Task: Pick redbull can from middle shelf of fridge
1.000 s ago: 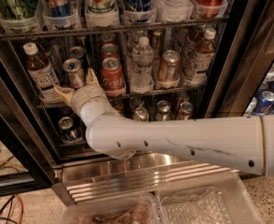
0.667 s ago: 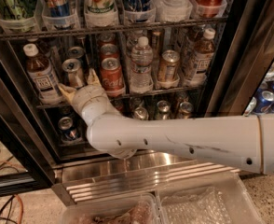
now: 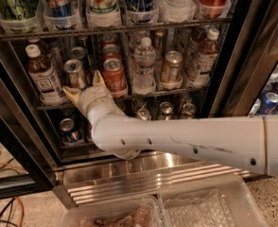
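Note:
The redbull can point(image 3: 75, 73), slim and silver-blue with a shiny top, stands on the middle shelf point(image 3: 151, 95) of the fridge point(image 3: 143, 173), between a brown white-capped bottle point(image 3: 41, 75) and a red Coca-Cola can point(image 3: 113, 75). My gripper point(image 3: 82, 82) is at the shelf's front edge, right at the redbull can's lower part. It is open, with one tan finger point(image 3: 71, 94) low on the can's left and the other point(image 3: 99, 78) up between the redbull can and the Coca-Cola can. My white arm reaches in from the right.
A water bottle point(image 3: 143, 64), a gold can point(image 3: 171, 68) and another brown bottle point(image 3: 203, 56) stand further right on the same shelf. Large bottles fill the rack above and small cans point(image 3: 69, 128) the rack below. The black door frame point(image 3: 245, 65) stands at right. Clear plastic trays point(image 3: 210, 207) sit below.
My gripper has shifted slightly right and in toward the redbull can. The cans and bottles have not moved.

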Robot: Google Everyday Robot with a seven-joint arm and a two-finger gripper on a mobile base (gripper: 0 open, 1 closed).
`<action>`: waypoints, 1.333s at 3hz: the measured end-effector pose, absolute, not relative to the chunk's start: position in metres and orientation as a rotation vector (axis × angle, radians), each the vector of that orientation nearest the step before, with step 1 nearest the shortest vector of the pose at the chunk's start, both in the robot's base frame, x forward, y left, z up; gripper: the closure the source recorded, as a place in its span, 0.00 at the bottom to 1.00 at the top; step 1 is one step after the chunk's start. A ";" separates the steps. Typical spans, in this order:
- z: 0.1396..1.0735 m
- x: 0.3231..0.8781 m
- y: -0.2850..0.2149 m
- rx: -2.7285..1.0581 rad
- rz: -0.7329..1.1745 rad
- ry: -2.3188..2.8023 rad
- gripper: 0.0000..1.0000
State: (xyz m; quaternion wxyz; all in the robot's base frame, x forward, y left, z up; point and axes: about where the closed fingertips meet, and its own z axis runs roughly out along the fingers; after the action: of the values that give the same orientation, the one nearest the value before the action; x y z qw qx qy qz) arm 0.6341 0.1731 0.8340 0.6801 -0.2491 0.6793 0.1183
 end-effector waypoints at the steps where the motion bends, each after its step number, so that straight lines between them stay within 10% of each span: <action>1: 0.837 0.638 0.174 -0.559 0.264 1.516 0.49; 3: 0.839 0.636 0.177 -0.561 0.272 1.511 0.95; 4: 0.837 0.622 0.181 -0.567 0.313 1.530 1.00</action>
State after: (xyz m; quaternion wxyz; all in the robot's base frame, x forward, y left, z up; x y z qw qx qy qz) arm 0.6223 0.1812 0.8371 0.6742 -0.2520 0.6801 0.1393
